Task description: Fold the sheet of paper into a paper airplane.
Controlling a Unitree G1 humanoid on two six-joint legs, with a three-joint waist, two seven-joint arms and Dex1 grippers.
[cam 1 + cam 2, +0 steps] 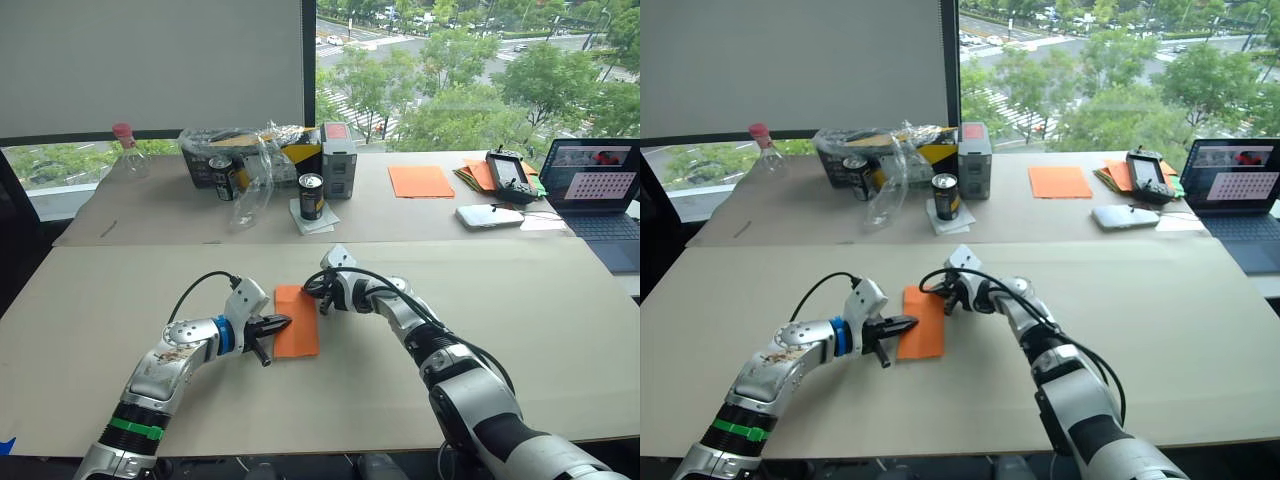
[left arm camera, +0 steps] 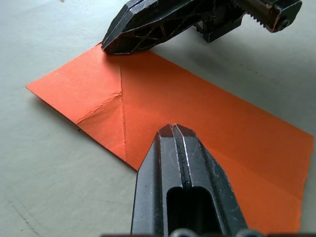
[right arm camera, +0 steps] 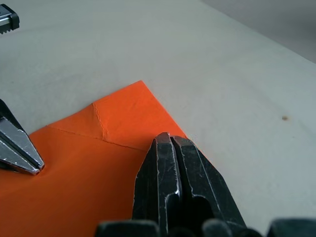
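Note:
The sheet of paper (image 1: 297,325) lies flat on the near table as a narrow orange rectangle, folded over, with a small triangular corner crease (image 2: 106,116) at one end. My left gripper (image 1: 284,322) is shut, its tip pressing down near the paper's middle. From the right, my right gripper (image 1: 321,303) is also shut. Its tip (image 3: 168,140) rests on the paper's far right corner, close to the creased end. The two tips sit a short way apart on the sheet.
The back table holds a flat orange sheet (image 1: 420,181), a stack of orange sheets (image 1: 477,175), a controller (image 1: 508,172), a white device (image 1: 489,216), a laptop (image 1: 598,190), two cans (image 1: 311,196), a clear bottle (image 1: 128,152) and boxes (image 1: 339,160).

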